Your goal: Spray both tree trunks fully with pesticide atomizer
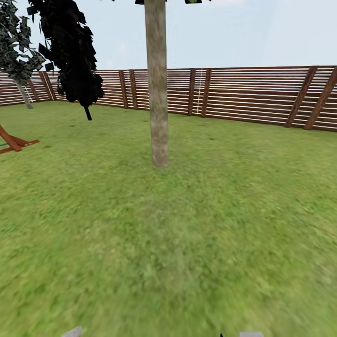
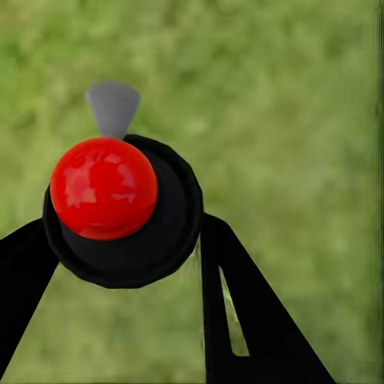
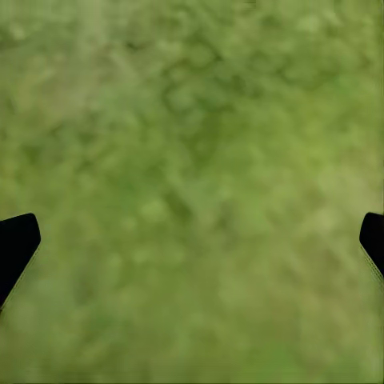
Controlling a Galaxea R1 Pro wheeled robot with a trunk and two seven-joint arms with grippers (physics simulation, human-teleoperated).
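Gripping the pesticide atomizer [image 2: 120, 204], seen from above as a dark body with a red top and grey trigger, the left gripper [image 2: 120, 264] is clenched around it over the lawn [image 1: 234, 210]; the right gripper [image 3: 192, 240] hangs spread and empty; a tree trunk [image 1: 157, 93] stands ahead, bare of visible specks before the far fence [image 1: 262, 96]; pickup looks done, spraying of both trees seemingly remains.

Green lawn [image 1: 187, 243]; brown slatted fence [image 1: 252, 96] along far edge; pale blue sky [image 1: 243, 32]; red-brown wooden frame [image 1: 14, 140] far left.
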